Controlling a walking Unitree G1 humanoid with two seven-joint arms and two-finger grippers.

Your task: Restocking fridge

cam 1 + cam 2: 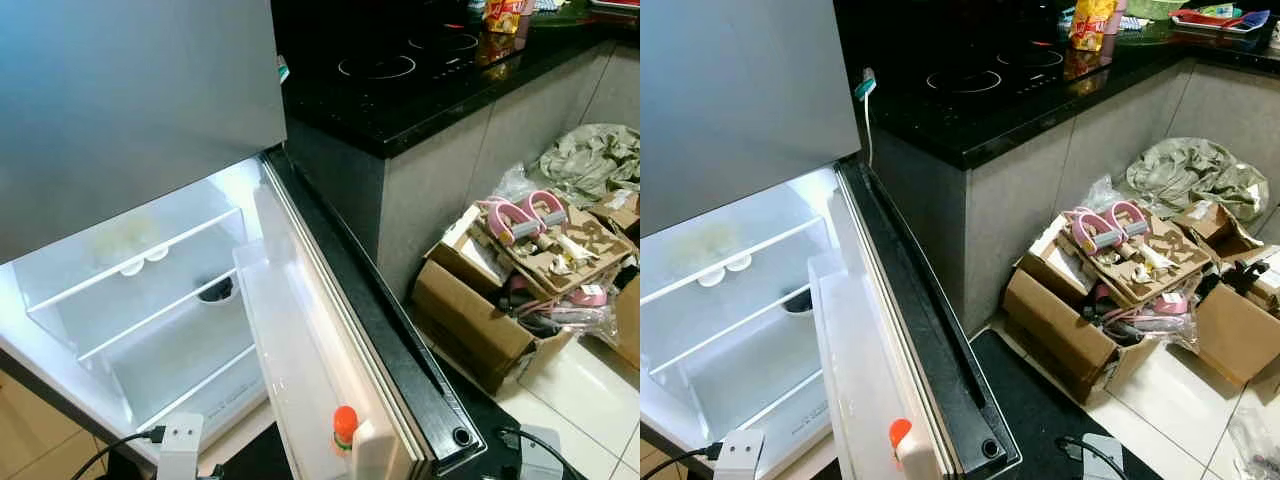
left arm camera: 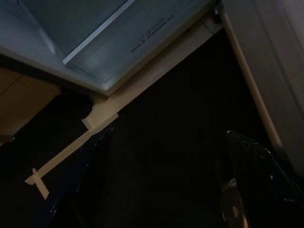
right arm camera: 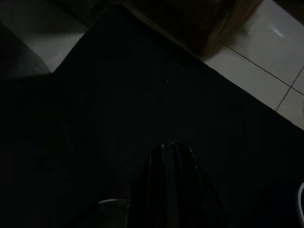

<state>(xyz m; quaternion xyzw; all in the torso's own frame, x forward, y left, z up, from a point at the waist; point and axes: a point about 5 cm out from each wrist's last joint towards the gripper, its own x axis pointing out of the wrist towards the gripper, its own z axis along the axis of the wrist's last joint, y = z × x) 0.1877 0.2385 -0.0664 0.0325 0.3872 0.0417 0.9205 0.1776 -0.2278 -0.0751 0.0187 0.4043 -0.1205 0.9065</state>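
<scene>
The fridge's lower compartment (image 1: 150, 300) stands open and lit, its glass shelves bare apart from two small white round things and a white bowl with something dark in it. The open door (image 1: 400, 340) swings toward me, and in its clear door bin (image 1: 290, 370) stands a white bottle with an orange cap (image 1: 345, 425). My left gripper (image 2: 166, 190) hangs low over a dark mat before the fridge's bottom edge, fingers (image 2: 80, 180) wide apart and holding nothing. My right gripper (image 3: 173, 156) hangs over the same mat, fingers pressed together.
A black counter with an induction hob (image 1: 400, 60) and a snack packet (image 1: 500, 15) runs to the right of the fridge. Open cardboard boxes (image 1: 490, 320) with pink items and a crumpled cloth (image 1: 595, 160) sit on the white tiles (image 1: 1180, 400).
</scene>
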